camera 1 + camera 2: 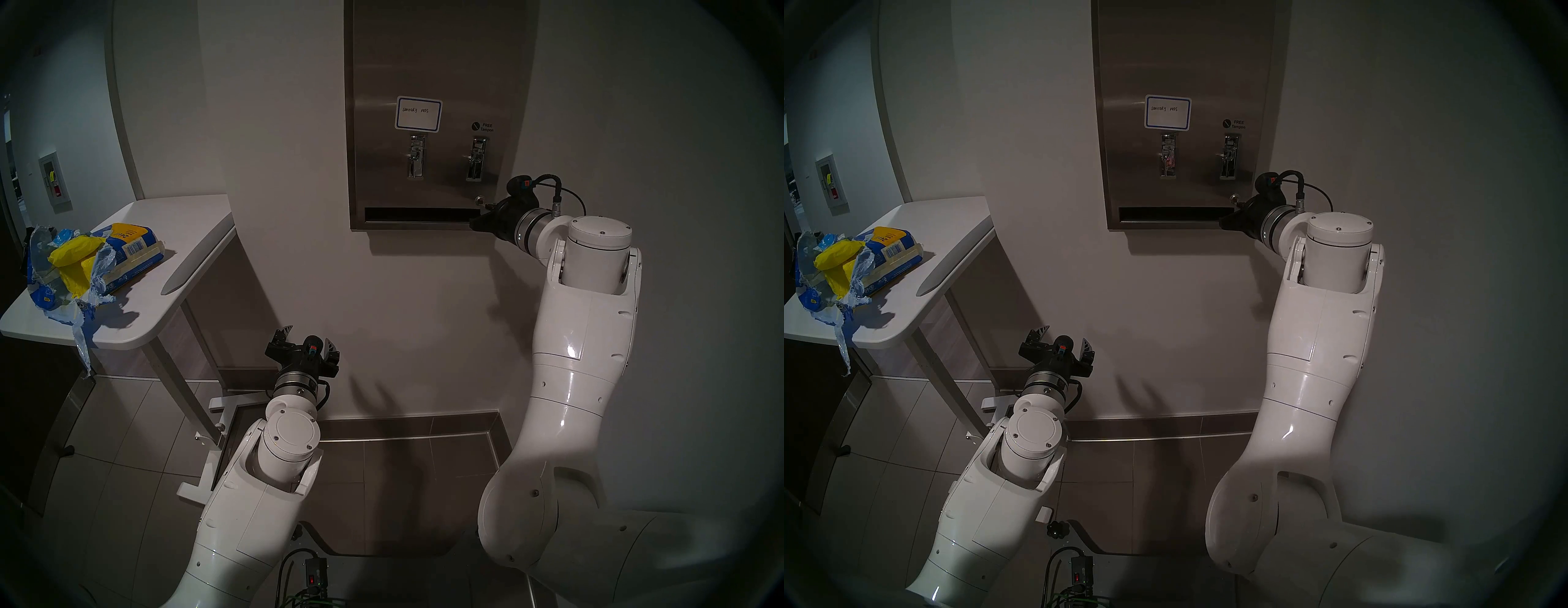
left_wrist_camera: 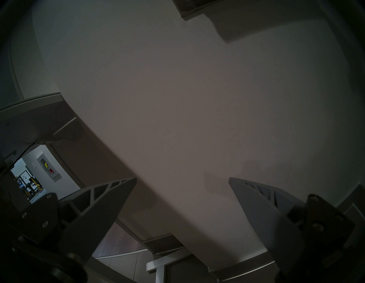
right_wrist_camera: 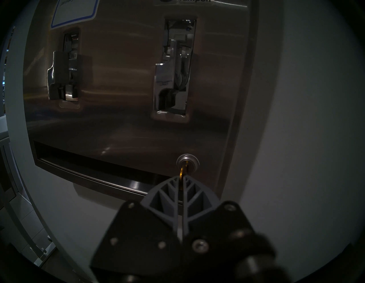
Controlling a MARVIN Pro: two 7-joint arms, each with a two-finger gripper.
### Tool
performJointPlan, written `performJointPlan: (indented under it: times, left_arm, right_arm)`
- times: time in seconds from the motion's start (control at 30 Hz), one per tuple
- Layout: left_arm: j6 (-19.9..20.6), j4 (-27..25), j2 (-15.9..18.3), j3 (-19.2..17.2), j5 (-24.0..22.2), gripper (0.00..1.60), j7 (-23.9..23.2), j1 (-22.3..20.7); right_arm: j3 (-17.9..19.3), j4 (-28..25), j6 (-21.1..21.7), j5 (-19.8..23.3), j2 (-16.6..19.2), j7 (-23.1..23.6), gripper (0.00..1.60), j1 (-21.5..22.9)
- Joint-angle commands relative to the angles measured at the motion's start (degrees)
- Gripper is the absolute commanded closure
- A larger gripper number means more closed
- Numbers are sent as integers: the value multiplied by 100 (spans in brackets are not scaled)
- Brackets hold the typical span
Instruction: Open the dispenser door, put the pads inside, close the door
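Pale wall is all around the dispenser door (image 1: 424,63), which hangs flat and shut on it. That door is tall shiny steel with a white label edged in blue, two silver levers and a dark slot along the bottom. Just above the right end of that slot sits the little round lock (image 3: 187,160) with a gold key (image 3: 182,172) sticking out. My right gripper (image 3: 181,178) is pinched tight on that key, so I am on the first step, unlocking. Next I think I must turn the key gently and pull. My left gripper (image 1: 306,339) hangs wide and empty, low below the door. Far left of the door, the pads (image 1: 74,259) in yellow wrappers wait on the tabletop (image 1: 186,237).
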Motion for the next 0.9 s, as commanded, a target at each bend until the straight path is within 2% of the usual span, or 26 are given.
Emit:
performJointPlan:
  times: [0.0,0.4,0.87]
  left_arm:
    - [-46,-184,-2,-10,12,0,13,-118]
    - [-45,-184,0,-9,10,0,15,-118]
    - [-45,-183,2,-7,8,0,17,-119]
  right_arm:
    - [-43,8,-78,67,18,30,160,255]
    - [6,-99,-40,73,43,117,160,203]
    - [-63,-623,140,-24,-48,216,160,-116]
